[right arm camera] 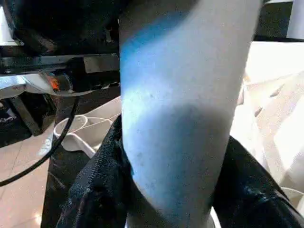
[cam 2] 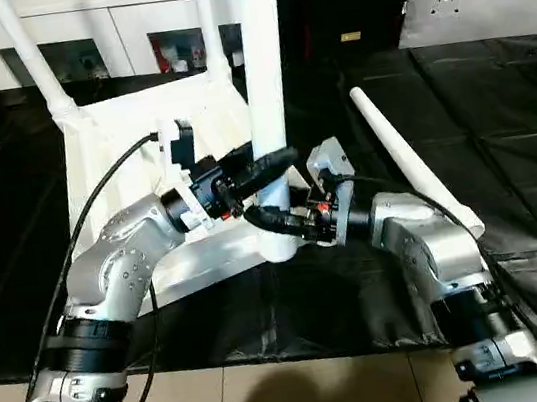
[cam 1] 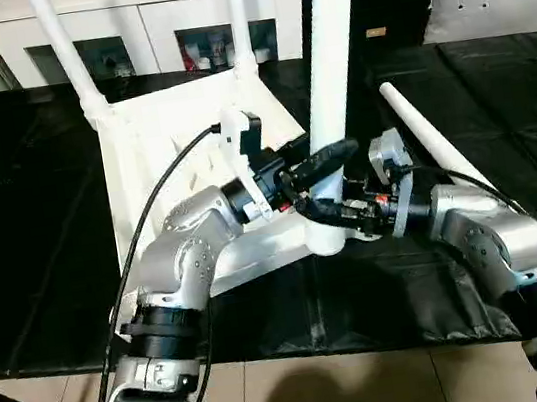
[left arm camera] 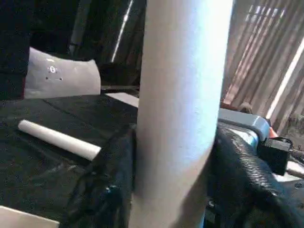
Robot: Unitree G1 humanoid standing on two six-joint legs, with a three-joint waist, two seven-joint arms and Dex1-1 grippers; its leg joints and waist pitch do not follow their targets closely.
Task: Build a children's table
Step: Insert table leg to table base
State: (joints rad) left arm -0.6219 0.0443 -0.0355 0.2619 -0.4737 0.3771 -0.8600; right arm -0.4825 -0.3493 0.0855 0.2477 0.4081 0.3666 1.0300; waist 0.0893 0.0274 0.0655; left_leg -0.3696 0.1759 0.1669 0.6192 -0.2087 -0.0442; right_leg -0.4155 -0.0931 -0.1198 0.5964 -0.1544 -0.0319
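I have both grippers on one upright leg (cam 1: 330, 40), low on its shaft, just above the near corner socket (cam 1: 327, 241) of the upturned top (cam 1: 157, 167). My left gripper (cam 1: 328, 157) comes in from the left, with a black finger (left arm camera: 107, 185) against each flank of the leg. My right gripper (cam 1: 318, 210) comes in from the right a little lower, its fingers (right arm camera: 95, 190) clasped round the same shaft. So both are closed on this leg, one above the other.

To do this step well, I judge the leg must stand square to the top and go straight down into the socket. I should press along the shaft, not across it, since a sideways push could tip the top or cock the leg in its seat. With two grips this close, both hands should move as one. How deep the foot sits I cannot tell, though its rounded end shows below my fingers.

Count: one top, lying X-ribs up on the black cover (cam 1: 43, 245). Four legs: two (cam 1: 64, 50) (cam 1: 237, 14) stand in the far sockets, one is in my grip, and one (cam 1: 437, 145) lies loose on the cover to my right, well apart from the top. A white cabinet (cam 1: 146, 22) stands behind.
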